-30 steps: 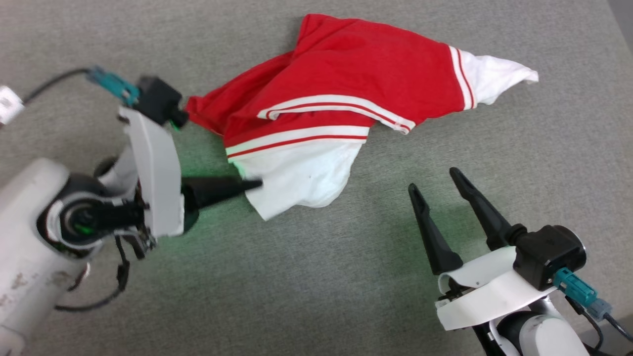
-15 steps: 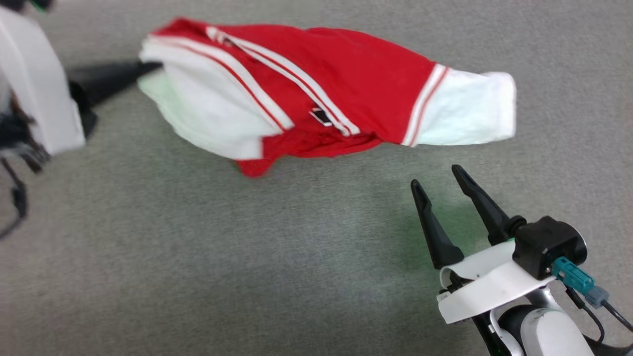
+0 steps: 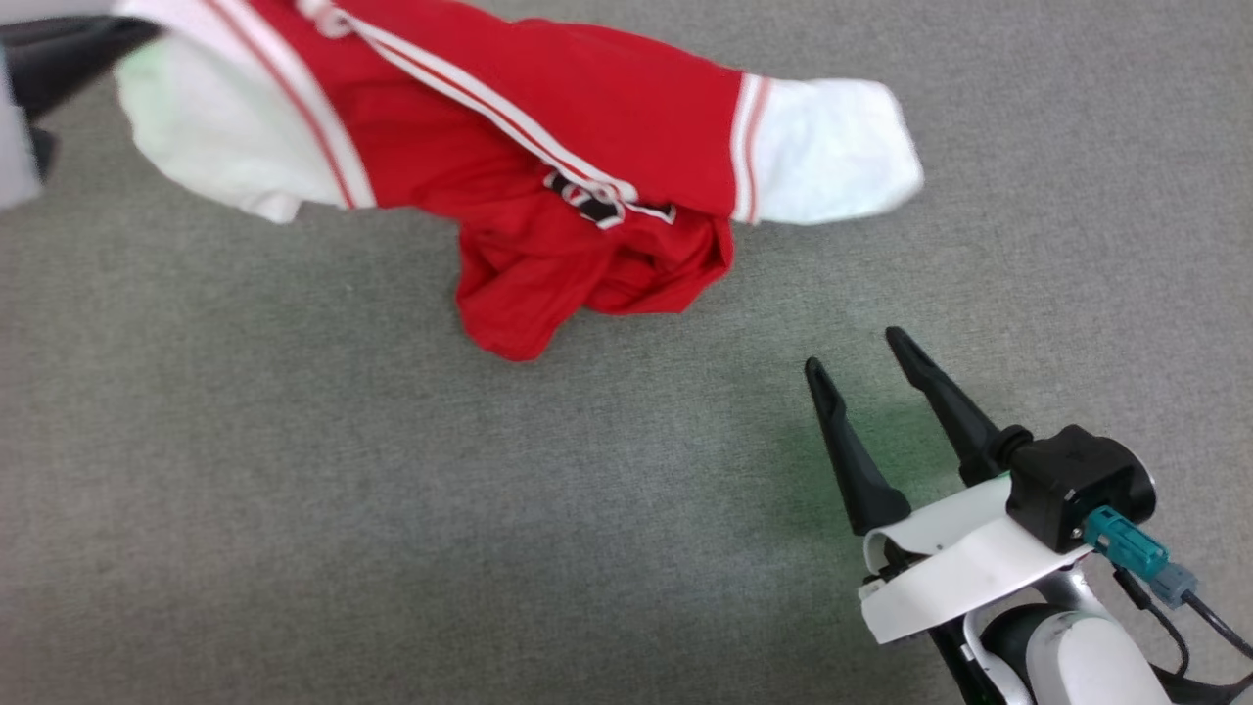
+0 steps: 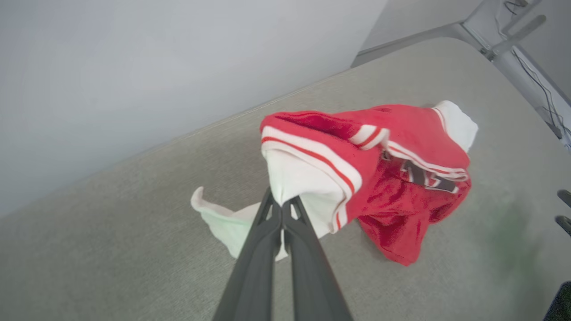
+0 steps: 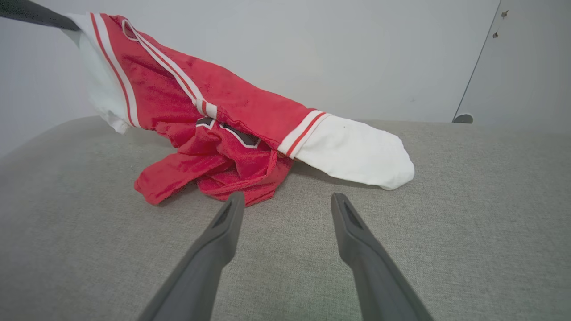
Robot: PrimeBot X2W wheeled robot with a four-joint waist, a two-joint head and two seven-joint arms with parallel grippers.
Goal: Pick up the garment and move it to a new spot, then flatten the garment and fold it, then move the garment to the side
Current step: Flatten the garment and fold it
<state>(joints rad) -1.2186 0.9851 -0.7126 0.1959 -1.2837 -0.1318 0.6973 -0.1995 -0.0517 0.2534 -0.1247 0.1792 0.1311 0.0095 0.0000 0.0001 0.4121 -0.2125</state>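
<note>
Red garment hangs half-lifted toward far left of tabletop — left gripper, jaws pressed together, pinches edge of white sleeve only. Red body and other sleeve rest on tabletop. Right gripper at near right, jaws spread, apart from cloth. Risks: thin pinch slips under fabric weight — bite depth probably shallow, view blurred; trailing body snags, bunches, making flattening harder.
</note>
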